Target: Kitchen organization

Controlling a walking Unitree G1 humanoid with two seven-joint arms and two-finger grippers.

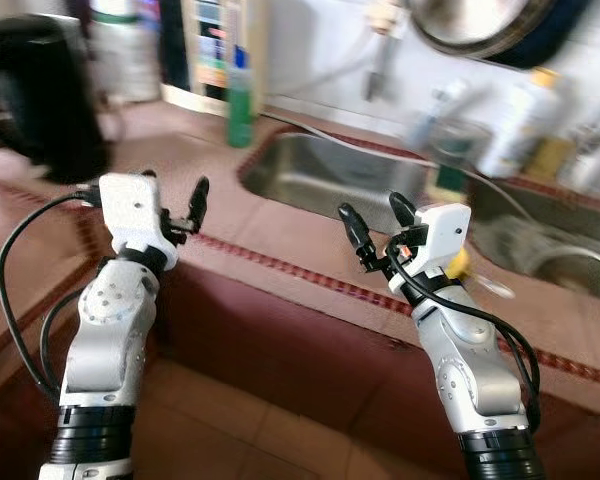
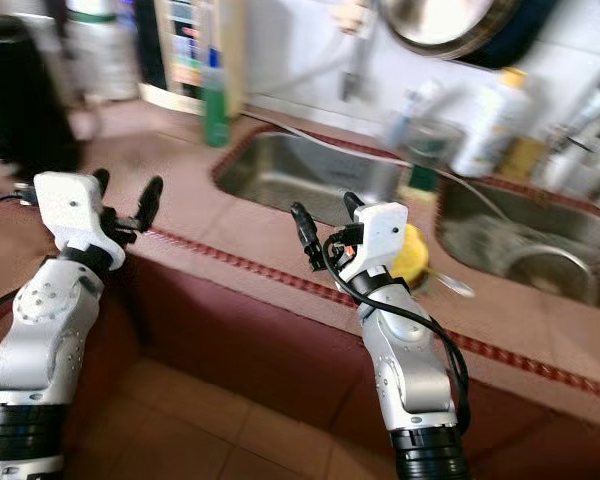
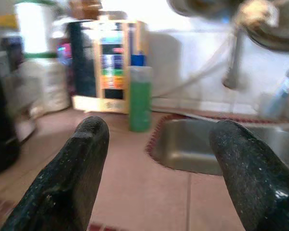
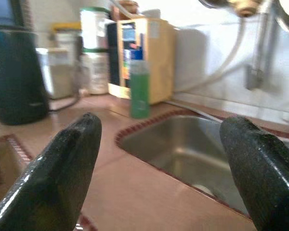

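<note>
My left gripper (image 2: 127,190) is open and empty, held over the front edge of the reddish tiled counter (image 1: 280,240), left of the sink. My right gripper (image 1: 374,210) is open too, hovering above the counter in front of the steel sink's left basin (image 1: 330,170). A yellow round object (image 2: 412,252) lies on the counter just behind the right wrist. A green bottle (image 1: 240,100) stands at the sink's far left corner. Through the left wrist view the green bottle (image 3: 139,98) shows between the fingers (image 3: 72,178). The picture is blurred.
A black appliance (image 1: 40,95) stands at the far left. A wooden-sided box (image 3: 111,62) and white jars (image 4: 96,62) line the back wall. A white bottle (image 1: 520,125) stands behind the right basin (image 1: 550,240). A large pan (image 1: 480,25) hangs above. Tiled floor (image 1: 260,430) lies below.
</note>
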